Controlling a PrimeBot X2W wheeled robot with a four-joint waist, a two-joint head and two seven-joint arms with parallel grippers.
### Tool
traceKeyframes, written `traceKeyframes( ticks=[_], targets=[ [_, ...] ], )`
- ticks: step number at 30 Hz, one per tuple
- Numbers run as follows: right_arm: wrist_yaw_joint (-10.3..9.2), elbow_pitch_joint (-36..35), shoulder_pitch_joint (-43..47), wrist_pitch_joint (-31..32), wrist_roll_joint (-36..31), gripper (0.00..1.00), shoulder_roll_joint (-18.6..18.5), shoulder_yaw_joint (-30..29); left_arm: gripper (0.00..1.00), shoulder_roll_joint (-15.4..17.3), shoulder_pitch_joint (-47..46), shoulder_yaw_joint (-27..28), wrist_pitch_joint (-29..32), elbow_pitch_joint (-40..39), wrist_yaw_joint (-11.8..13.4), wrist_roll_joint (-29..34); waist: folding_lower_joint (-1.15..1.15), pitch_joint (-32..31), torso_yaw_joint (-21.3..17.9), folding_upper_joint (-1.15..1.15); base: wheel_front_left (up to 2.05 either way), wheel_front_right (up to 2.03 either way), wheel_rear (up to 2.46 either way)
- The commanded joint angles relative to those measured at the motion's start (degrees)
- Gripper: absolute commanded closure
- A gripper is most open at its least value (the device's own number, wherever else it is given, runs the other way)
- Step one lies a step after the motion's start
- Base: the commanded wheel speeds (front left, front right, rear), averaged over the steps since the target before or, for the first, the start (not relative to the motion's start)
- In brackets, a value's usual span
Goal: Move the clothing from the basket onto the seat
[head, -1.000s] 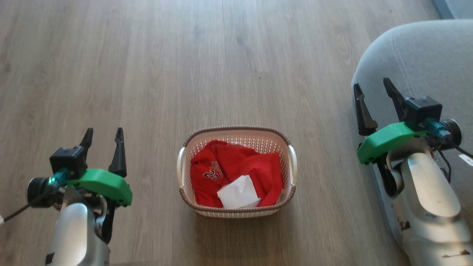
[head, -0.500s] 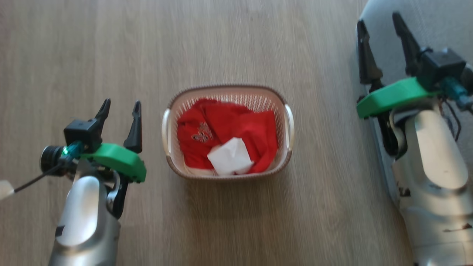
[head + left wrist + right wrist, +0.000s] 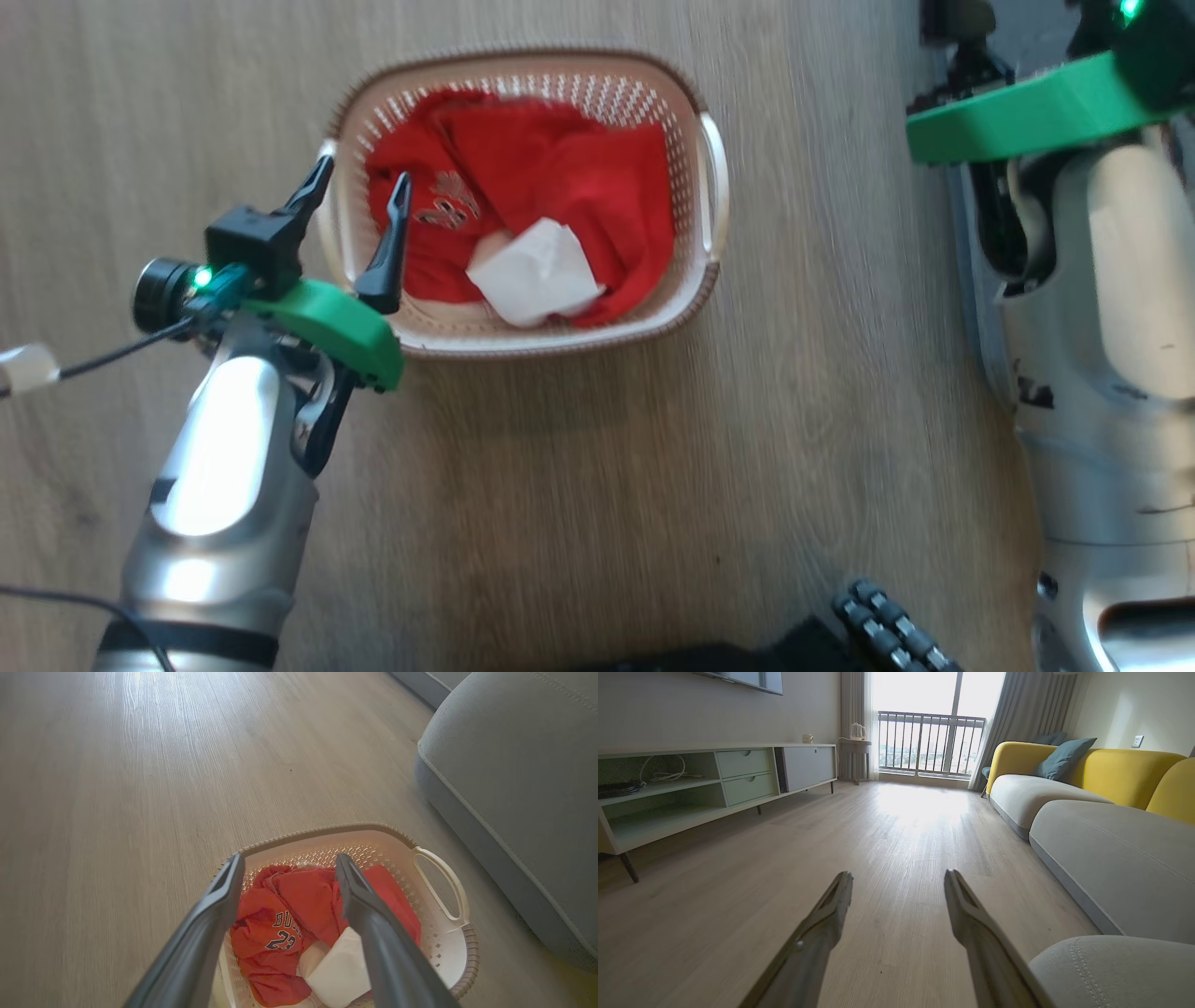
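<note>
The cream basket with a brown rim stands on the wood floor. In it lies the red clothing, the 23 print facing up, with a white folded piece on top. My left gripper is open over the basket's left rim, one finger above the red cloth. The left wrist view looks between these open fingers at the clothing, the basket and the grey seat to the right. My right gripper is open and empty above the floor, beside the seat.
My right forearm and its green mount stand to the right of the basket. A dark part of my base shows at the bottom edge. Further off are a low TV cabinet, a yellow-backed sofa and a balcony door.
The head camera has tilted down, so the basket sits higher in the picture. My left gripper has moved from the floor to the basket's left rim. Both grippers stay open.
</note>
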Motion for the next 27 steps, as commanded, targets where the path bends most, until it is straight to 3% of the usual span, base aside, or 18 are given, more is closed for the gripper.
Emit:
traceKeyframes(
  ticks=[1,13,27],
  targets=[
    [-0.01,-2.96,-1.45,-0.51,0.82,0.0,1.07,1.44,0.0,2.07,-1.54,-0.6,-0.72,-0.51,-0.07,-1.23,-0.01,5.03,-2.35,0.0,0.0,0.0,0.0],
    [-0.01,-5.56,-3.04,-0.51,5.71,0.0,1.09,3.91,0.0,6.46,-11.37,-14.87,-0.72,5.62,-0.07,-4.37,-0.01,14.65,-8.19,0.0,0.0,0.0,0.0],
    [-0.01,-7.43,-2.42,-0.51,12.82,0.0,1.09,6.69,0.0,11.74,-21.09,-28.6,-0.72,11.49,-0.07,-5.71,-0.01,20.59,-15.56,0.0,0.0,0.0,0.0]
  ],
)
